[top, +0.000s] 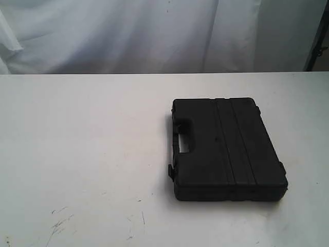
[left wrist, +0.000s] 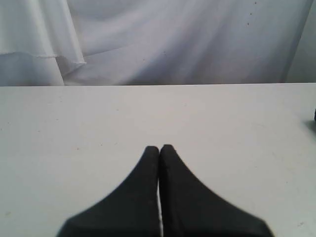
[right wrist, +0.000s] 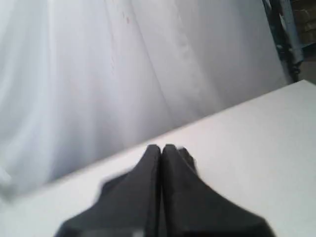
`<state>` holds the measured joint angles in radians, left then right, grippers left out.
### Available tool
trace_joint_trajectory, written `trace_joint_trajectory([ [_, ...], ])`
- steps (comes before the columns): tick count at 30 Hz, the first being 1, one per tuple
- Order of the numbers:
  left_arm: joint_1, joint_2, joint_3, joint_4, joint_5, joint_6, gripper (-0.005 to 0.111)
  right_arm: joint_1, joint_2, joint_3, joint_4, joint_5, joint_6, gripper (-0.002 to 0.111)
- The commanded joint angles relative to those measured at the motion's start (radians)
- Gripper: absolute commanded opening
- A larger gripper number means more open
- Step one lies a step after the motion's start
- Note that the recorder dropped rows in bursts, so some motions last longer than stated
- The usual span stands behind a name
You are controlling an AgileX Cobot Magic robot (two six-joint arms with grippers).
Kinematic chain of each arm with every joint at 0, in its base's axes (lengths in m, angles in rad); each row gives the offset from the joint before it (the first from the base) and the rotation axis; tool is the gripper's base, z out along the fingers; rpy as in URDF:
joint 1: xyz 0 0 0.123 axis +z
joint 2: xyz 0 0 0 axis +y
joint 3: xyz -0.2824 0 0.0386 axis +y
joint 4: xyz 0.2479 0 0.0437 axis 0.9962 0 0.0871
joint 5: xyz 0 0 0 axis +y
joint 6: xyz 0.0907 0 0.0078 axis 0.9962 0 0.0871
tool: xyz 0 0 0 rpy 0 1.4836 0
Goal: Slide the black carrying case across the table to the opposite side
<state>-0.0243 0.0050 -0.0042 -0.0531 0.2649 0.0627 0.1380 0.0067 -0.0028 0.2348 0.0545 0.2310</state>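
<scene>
The black carrying case [top: 226, 149] lies flat on the white table [top: 77, 144], right of the middle, its handle cut-out facing left. Neither arm shows in the exterior view. In the left wrist view my left gripper [left wrist: 159, 148] is shut on nothing, well above bare tabletop [left wrist: 74, 128], with a dark sliver of the case [left wrist: 314, 116] at the frame's edge. My right gripper [right wrist: 161, 147] is also shut and empty. A blurred dark shape [right wrist: 112, 183] just past its fingers looks like the case.
A white curtain [top: 154, 31] hangs behind the table's far edge. Faint dark scuff marks [top: 60, 222] sit near the front left of the tabletop. A dark stand [top: 320, 36] rises at the far right.
</scene>
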Motion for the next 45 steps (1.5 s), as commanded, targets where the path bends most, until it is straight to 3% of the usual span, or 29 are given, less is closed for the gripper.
trace_joint_trajectory([
  [1,0.003,-0.005,0.004,-0.011,0.001,-0.001,0.000,-0.009,-0.007,0.003,0.335,-0.208,0.102,0.000],
  [3,0.003,-0.005,0.004,-0.011,0.001,-0.001,0.000,-0.009,-0.007,0.003,0.437,-0.225,0.113,0.000],
  [6,0.003,-0.005,0.004,-0.011,0.001,-0.001,0.000,-0.007,-0.007,0.003,0.428,-0.242,0.113,0.000],
  [10,0.003,-0.005,0.004,-0.011,0.001,-0.001,0.000,-0.003,0.055,-0.165,0.362,-0.049,0.056,0.000],
  [17,0.003,-0.005,0.004,-0.011,0.001,-0.001,0.000,-0.003,0.852,-0.913,-0.151,0.715,0.016,0.000],
  [21,0.003,-0.005,0.004,-0.011,0.001,-0.001,0.000,0.006,1.206,-1.180,-0.182,0.806,-0.077,0.000],
  [24,0.003,-0.005,0.004,-0.011,0.001,-0.001,0.000,0.074,1.404,-1.335,-0.201,0.862,-0.078,0.000],
  [32,0.003,-0.005,0.004,-0.011,0.001,-0.001,0.000,0.256,1.689,-1.499,-0.270,0.942,-0.034,0.000],
  [36,0.003,-0.005,0.004,-0.011,0.001,-0.001,0.000,0.329,1.756,-1.542,-0.235,0.949,-0.133,0.004],
  [45,0.003,-0.005,0.004,-0.011,0.001,-0.001,0.000,0.433,1.838,-1.610,-0.097,1.007,-0.205,0.043],
])
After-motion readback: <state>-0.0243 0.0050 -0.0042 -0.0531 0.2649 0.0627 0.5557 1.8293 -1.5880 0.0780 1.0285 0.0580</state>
